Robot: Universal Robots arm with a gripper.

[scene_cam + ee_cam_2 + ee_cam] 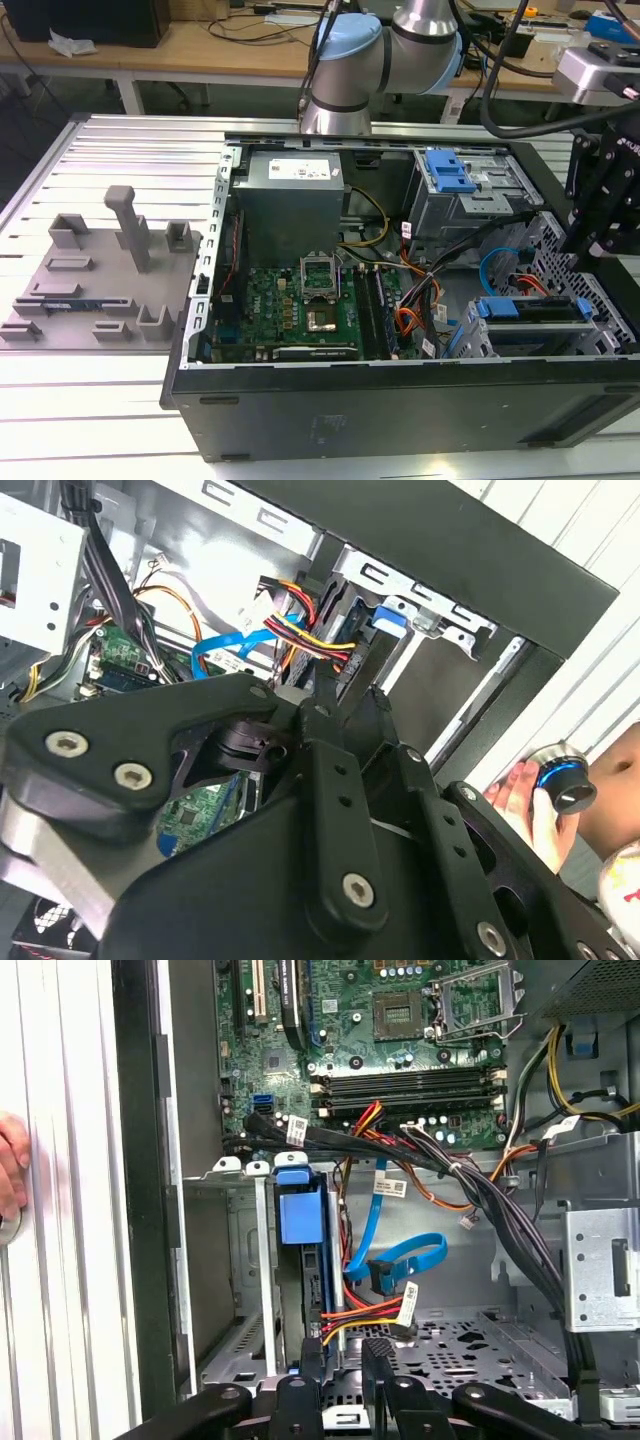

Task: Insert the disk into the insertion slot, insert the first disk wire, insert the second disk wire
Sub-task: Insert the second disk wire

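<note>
Hovering with the gripper (343, 1355) at the end of the first disk wire (365, 1310).
The fingers are parted; showing the disk (305, 1260) seated in the insertion slot (250, 1300), the second disk wire (410, 1255) looping just beside.

The grey perforated sheet-metal drive cage (470, 1345) is dull bare metal, and the ribbed silver metal table (100, 420) has a soft brushed sheen beside the matt black computer case (400, 410). The thin light-blue flat cable (412, 1254) looks like smooth, slightly glossy plastic. So does the sheathing of the orange, red and black wire bundle (355, 1312), while the blue plastic bracket (300, 1215) is smooth.
</note>
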